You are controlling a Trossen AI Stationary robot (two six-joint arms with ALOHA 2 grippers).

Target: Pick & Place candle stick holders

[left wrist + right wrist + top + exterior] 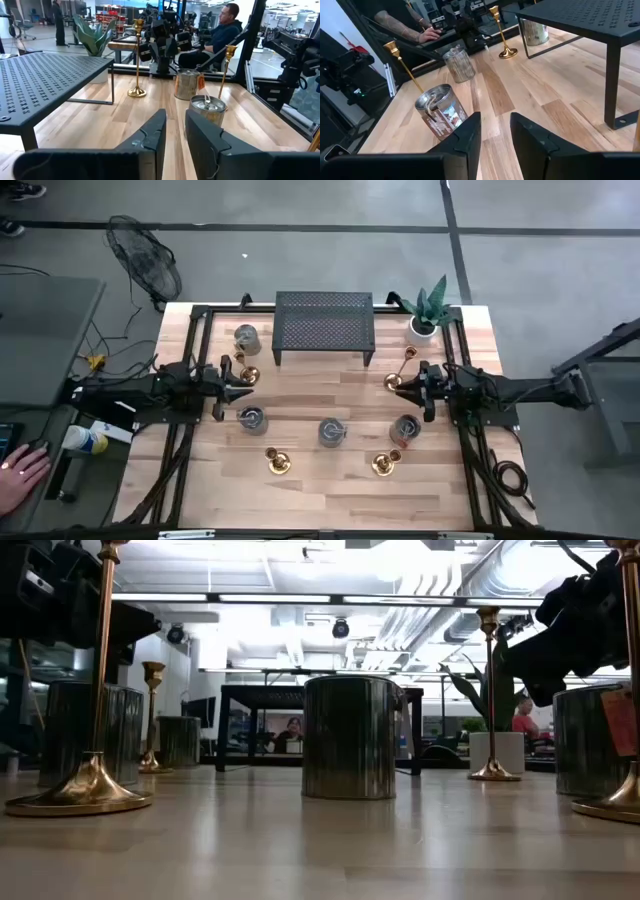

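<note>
Judging the brass candle stick holders top-heavy, rigid, slippery: grip mid-stem; left gripper and right gripper narrowly parted, empty.

Black mesh rack, potted plant beside it — four metal tins scattered.

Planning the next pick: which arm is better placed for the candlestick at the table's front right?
Right. The right tool, open, is on that side of the candlestick; the left tool is across the table.
</note>
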